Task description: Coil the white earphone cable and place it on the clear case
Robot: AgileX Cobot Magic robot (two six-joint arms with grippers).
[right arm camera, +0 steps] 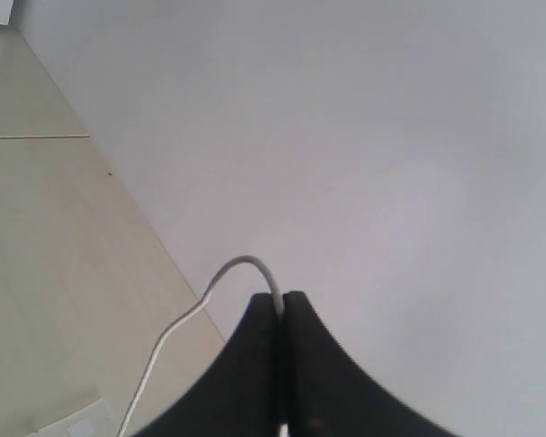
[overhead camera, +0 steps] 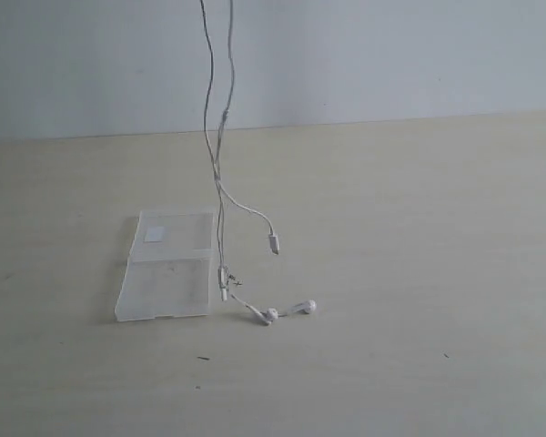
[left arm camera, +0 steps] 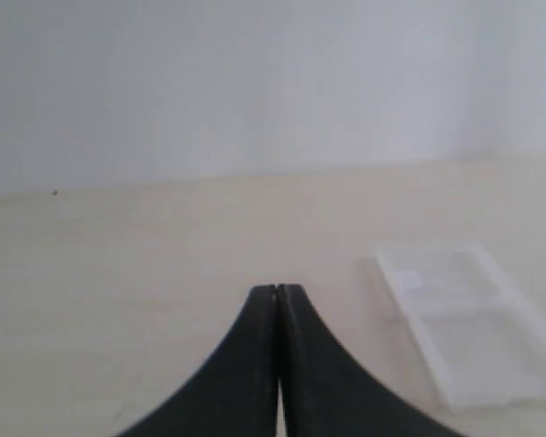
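Note:
The white earphone cable [overhead camera: 209, 137] hangs in two strands from above the top edge of the exterior view. Its two earbuds [overhead camera: 308, 307] rest on the table, the plug [overhead camera: 274, 244] dangles just above it, and the inline piece [overhead camera: 224, 282] hangs beside the case. The clear case [overhead camera: 168, 264] lies open and flat on the table, left of the cable, with a white sticker [overhead camera: 154, 235] on its far panel. My right gripper [right arm camera: 282, 298] is shut on the cable [right arm camera: 214, 287], high above the table. My left gripper [left arm camera: 278, 289] is shut and empty, with the case [left arm camera: 469, 328] off to one side. Neither gripper shows in the exterior view.
The light wooden table [overhead camera: 419, 273] meets a pale wall [overhead camera: 391, 55] at the back. A few small dark specks [overhead camera: 203, 358] lie near the front.

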